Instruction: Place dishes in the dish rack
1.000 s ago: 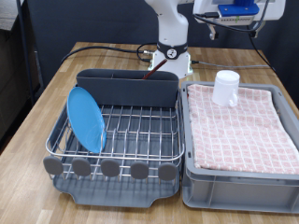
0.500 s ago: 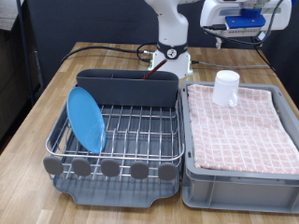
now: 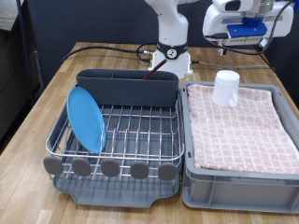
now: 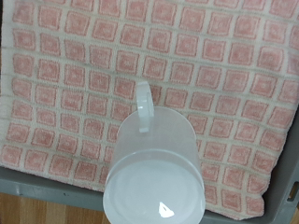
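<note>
The bright-blue plate [image 3: 85, 118] stands on edge in the silver wire dish rack [image 3: 131, 131], at the exterior view's left side. The white handled mug [image 3: 225, 88] stands on the pink checked cloth [image 3: 238, 126] in the lighter grey bin. My gripper [image 3: 241, 37] hangs high above the mug, apart from it, and its fingers do not show clearly. In the wrist view the mug [image 4: 154, 168] is seen straight from above on the cloth [image 4: 84, 56], with no fingers in the picture. The wooden spoon stands in the grey utensil holder.
The tall grey utensil holder [image 3: 126, 87] runs along the rack's far side. The rack's dark tray [image 3: 112, 179] and the grey bin [image 3: 238, 187] stand side by side on a wooden table [image 3: 37, 112]. The robot base [image 3: 171, 58] and cables stand behind them.
The hand has moved toward the exterior view's right, over the mug. The plate and mug have not moved.
</note>
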Motion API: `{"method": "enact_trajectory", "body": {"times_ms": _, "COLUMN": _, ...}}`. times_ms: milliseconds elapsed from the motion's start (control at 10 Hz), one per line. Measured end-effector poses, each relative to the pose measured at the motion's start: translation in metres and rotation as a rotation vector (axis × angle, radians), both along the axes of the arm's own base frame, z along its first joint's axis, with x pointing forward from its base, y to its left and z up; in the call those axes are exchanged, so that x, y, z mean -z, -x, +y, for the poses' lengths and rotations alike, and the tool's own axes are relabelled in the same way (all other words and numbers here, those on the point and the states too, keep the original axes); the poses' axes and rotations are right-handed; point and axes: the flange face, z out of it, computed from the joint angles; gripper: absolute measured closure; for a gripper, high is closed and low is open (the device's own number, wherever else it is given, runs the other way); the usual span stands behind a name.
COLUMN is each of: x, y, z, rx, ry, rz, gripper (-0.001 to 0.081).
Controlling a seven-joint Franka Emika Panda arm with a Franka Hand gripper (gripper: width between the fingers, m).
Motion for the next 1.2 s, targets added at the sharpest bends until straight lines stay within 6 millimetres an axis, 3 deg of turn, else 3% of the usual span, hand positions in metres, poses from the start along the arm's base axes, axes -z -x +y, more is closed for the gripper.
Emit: {"method": "enact_trajectory", "body": {"times_ms": 1200, "x": 0.082, "y": -0.007, "z": 0.024, "rx": 0.018, "ry": 0.005, "rz": 0.094, "gripper": 0.0004}}
